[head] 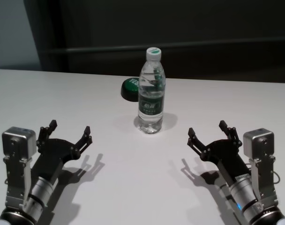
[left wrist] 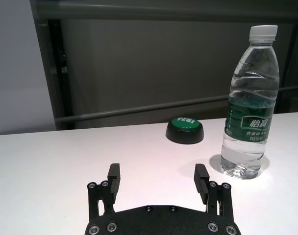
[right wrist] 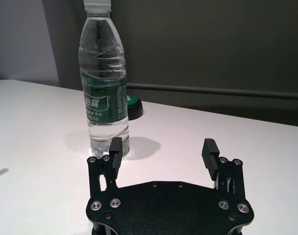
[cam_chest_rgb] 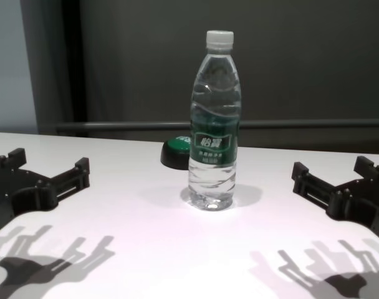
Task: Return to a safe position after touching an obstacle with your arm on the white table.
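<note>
The obstacle, a clear water bottle (head: 151, 93) with a white cap and dark green label, stands upright mid-way across the white table (head: 133, 178). It also shows as the bottle (cam_chest_rgb: 214, 124), (left wrist: 249, 103), (right wrist: 104, 83). My left gripper (head: 70, 131) hovers open near the table's front left, well short of the bottle. My right gripper (head: 208, 131) is open at the front right, equally apart from it. Nothing sits between either pair of fingers, as the left gripper (left wrist: 157, 177) and right gripper (right wrist: 163, 149) show in their wrist views.
A low black dome button with a green top (head: 130, 88) sits just behind and left of the bottle, also seen as the button (left wrist: 185, 129). A dark wall with a horizontal rail (cam_chest_rgb: 302, 124) runs behind the table's far edge.
</note>
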